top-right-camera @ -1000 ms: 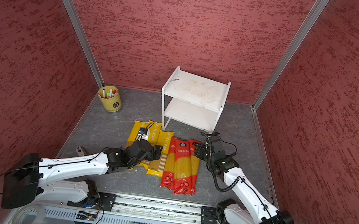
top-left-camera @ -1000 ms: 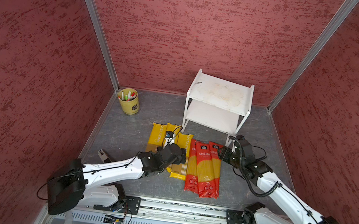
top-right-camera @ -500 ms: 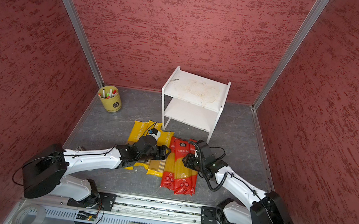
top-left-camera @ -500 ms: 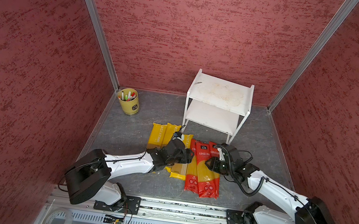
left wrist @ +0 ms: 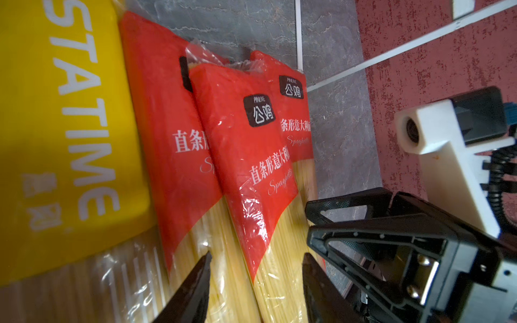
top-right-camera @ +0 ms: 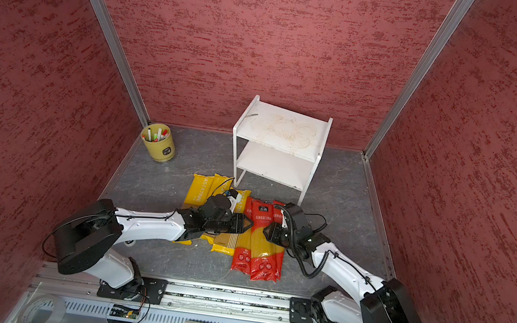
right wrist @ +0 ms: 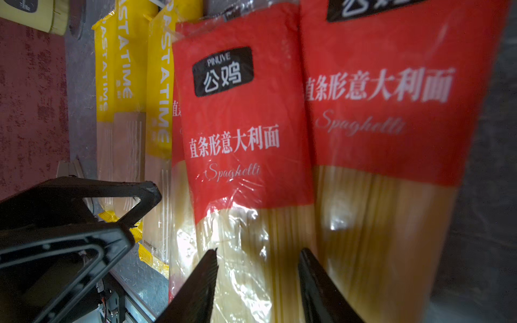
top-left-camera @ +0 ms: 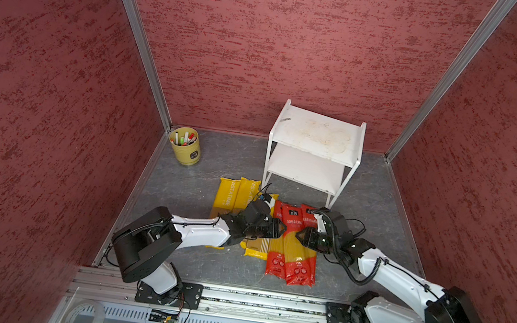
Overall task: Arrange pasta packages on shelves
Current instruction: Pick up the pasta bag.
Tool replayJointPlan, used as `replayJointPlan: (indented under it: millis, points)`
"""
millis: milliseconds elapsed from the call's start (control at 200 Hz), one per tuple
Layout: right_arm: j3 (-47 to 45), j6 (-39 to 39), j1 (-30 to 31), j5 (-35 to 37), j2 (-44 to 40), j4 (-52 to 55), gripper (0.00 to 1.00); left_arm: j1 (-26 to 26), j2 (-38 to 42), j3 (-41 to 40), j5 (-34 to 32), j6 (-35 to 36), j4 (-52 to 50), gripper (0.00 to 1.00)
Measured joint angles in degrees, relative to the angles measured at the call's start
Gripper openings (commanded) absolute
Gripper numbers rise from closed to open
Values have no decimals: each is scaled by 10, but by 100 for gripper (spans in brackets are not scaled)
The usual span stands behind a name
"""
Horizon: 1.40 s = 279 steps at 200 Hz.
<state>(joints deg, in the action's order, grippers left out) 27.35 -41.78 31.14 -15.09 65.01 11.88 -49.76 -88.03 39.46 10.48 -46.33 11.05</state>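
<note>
Left wrist view shows the left gripper [left wrist: 256, 260] with its jaws on both sides of the middle red bag [left wrist: 251, 167], at its clear part; whether they already press it, I cannot tell. A second ago this gripper was wide open above the yellow bags [top-left-camera: 232, 193]. The right gripper [right wrist: 257, 253] has come over from the shelf [top-left-camera: 316, 136] leg and stands around the same bag, its grip also unsure. All bags lie on the floor [top-left-camera: 178, 192]; the shelf holds nothing, so a first lift seems near.

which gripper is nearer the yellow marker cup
Left. The left gripper is on the cup side of the red bags; the right gripper is on their other side, farther off.
</note>
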Motion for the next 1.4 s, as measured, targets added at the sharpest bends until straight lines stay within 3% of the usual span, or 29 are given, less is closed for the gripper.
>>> replayJointPlan:
  millis: [245,516,837,1112,1272,1398]
  points:
    - [-20,6,-37,-26,-2,-8,53,10,-8,3,19,-8,17,45]
    - [-76,-26,-40,-108,10,-130,44,21,-33,3,41,-18,40,39]
    - [-105,-76,-40,-167,60,-249,44,32,-48,3,57,-29,51,35]
    - [-137,-115,-41,-185,107,-369,20,43,-41,-12,62,-38,70,34]
    - [-142,-131,-41,-196,103,-395,10,66,-3,-30,62,-43,60,37]
    - [-143,-141,-36,-198,92,-409,8,89,56,-31,62,-44,38,43]
